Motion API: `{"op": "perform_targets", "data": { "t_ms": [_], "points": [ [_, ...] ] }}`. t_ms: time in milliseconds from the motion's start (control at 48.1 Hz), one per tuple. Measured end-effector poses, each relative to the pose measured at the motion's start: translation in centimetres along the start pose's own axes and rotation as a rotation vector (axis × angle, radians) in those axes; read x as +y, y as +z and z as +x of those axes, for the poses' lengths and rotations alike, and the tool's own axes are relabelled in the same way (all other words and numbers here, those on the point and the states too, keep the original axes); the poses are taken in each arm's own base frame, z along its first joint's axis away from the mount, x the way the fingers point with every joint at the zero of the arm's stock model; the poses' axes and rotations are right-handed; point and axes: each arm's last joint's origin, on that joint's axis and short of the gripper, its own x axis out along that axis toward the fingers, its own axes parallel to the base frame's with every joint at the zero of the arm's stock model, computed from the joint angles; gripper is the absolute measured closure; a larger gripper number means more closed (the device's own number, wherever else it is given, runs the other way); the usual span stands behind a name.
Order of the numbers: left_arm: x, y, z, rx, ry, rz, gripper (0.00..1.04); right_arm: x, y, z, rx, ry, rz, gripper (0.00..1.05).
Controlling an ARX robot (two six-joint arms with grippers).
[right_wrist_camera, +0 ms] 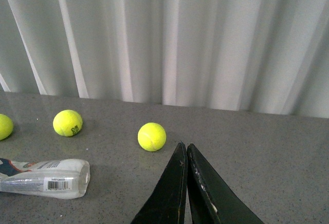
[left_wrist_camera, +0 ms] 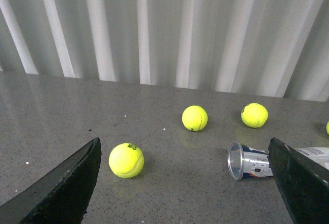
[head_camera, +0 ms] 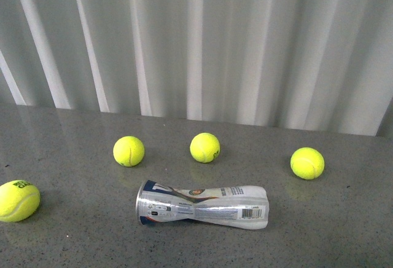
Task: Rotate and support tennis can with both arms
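Plainly, the can (head_camera: 202, 204), lying sideways at lower centre of the front view, may roll into a ball (head_camera: 204, 147) if the spread left fingers (left_wrist_camera: 77, 178) or pressed-together right fingers (right_wrist_camera: 175, 183) nudge it unevenly.

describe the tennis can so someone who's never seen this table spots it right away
Start at the grey table in front of the white pleated curtain. On its near side, just ahead of a yellow ball, the tennis can lies on its side. It is the only long clear tube, pinched in the middle with a printed label; everything around it is a round yellow ball.
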Motion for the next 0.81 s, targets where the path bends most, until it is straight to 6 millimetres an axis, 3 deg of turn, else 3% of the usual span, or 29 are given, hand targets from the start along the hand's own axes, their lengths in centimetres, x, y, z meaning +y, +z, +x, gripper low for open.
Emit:
{"op": "perform_targets", "data": {
  "t_ms": [810],
  "points": [
    [0.0, 0.0, 0.0, 0.000, 0.000, 0.000, 0.07, 0.0, -0.1, -1.7, 0.002, 0.000, 0.000, 1.01]
  ]
}}
